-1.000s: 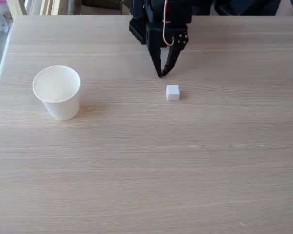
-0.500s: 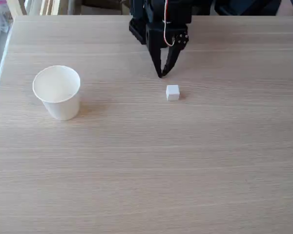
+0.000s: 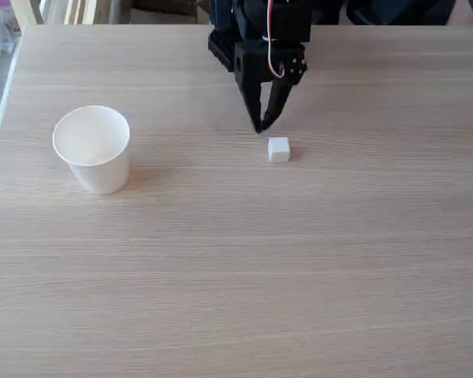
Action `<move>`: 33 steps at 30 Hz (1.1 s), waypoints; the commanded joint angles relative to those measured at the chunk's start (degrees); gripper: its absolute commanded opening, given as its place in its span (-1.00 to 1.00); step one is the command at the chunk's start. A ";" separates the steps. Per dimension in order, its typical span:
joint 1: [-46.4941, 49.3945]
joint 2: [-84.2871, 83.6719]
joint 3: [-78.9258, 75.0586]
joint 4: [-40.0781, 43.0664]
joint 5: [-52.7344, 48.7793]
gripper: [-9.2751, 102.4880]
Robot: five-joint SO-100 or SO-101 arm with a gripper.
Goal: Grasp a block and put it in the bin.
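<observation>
Fixed view. We log the gripper [image 3: 259, 128] at upper centre of the frame, hanging from the black arm [image 3: 260, 31] that comes in over the far table edge. Its two dark fingers converge to a single point, tips together and clenched on nothing. The block [image 3: 278, 150], a small white cube, sits on the table [image 3: 299, 276] just below and slightly right of that point, close to it but apart. The bin [image 3: 92, 148], a white paper cup, stands upright at the left of the frame, well apart from both, mouth open toward us and looking empty (its inner floor is not plainly legible).

We judge the task barely begun: the step in hand is the approach to the grasp.

To do it well, we would part the fingers before coming any lower, since closed tips would only knock so light a cube away. Then shift a little toward lower right until the cube lies between the fingers, squared to a pair of flat faces. Descend until the tips straddle it near the tabletop, and close gently (a hard pinch may squirt it out).
</observation>
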 commanded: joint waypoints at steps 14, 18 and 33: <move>-1.41 -13.97 -12.39 -0.88 2.99 -0.54; -2.81 -16.35 -13.10 -2.11 4.66 -0.46; -1.67 -22.85 -14.68 -8.35 5.54 -0.38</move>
